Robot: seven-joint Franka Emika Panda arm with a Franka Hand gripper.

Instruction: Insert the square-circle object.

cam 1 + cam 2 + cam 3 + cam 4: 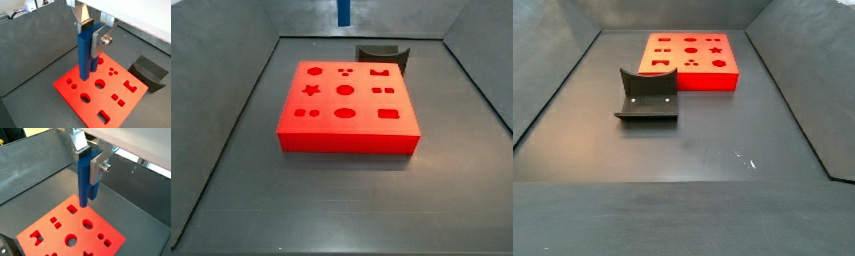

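My gripper (pixel 91 34) is shut on the square-circle object (pixel 85 57), a tall blue peg of two joined prongs. It hangs upright above the red block (pixel 70 86), with its lower end over the block's holes. Both wrist views show this: the gripper (pixel 90 160), the peg (pixel 85 185) and the block (pixel 47 230). In a side view only the peg's lower end (pixel 344 11) shows, high above the far side of the block (pixel 345 132); the gripper itself is out of view there. The block (pixel 688 80) also shows in a side view without peg or gripper.
The dark fixture (pixel 647 95) stands on the floor beside the red block; it also shows in a wrist view (pixel 150 72) and behind the block in a side view (pixel 381 52). Grey walls enclose the floor on all sides.
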